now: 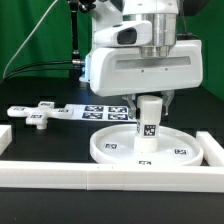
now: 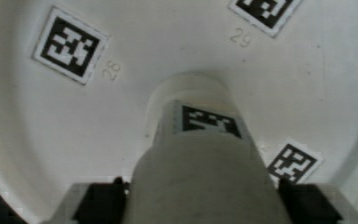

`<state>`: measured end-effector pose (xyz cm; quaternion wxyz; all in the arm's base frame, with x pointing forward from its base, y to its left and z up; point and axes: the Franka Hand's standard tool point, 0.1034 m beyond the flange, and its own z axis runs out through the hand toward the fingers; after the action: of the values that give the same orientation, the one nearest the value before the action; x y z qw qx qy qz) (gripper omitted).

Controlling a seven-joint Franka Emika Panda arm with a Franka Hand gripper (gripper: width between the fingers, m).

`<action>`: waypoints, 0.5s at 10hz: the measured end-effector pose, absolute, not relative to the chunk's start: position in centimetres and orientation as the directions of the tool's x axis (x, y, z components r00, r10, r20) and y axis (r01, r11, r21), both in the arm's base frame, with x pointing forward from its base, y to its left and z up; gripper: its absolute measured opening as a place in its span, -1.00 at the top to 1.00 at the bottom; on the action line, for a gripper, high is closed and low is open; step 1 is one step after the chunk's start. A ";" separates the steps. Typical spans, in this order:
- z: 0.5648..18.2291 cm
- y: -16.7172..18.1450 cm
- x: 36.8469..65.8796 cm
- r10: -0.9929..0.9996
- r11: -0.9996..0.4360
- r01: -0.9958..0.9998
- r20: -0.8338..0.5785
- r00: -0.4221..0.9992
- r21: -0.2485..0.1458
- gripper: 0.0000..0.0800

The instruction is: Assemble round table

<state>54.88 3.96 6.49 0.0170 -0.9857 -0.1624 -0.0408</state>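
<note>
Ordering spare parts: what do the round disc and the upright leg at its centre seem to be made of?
The large white rimmed round disc is probably plastic: matte, evenly white, faint sheen. The short white cylindrical leg looks like the same matte plastic, smooth-sided. Their black-and-white square tags seem flat printed stickers; unsure.

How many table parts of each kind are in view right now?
round disc: 1
leg: 1, standing upright on the disc
cross-shaped foot: 1, lying apart on the exterior view's left
Total: 3 parts
</note>
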 end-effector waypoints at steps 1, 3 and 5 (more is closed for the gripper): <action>6.5 3.9 54.9 0.276 -0.960 0.279 0.087 0.957 -0.027 -0.03; 6.5 3.9 54.9 0.174 -0.983 0.177 0.085 0.981 -0.041 -0.03; 6.5 3.8 54.9 0.032 -0.998 0.037 0.080 0.996 -0.060 -0.03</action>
<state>54.87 3.78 6.47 0.0305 -0.9986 -0.0173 -0.0396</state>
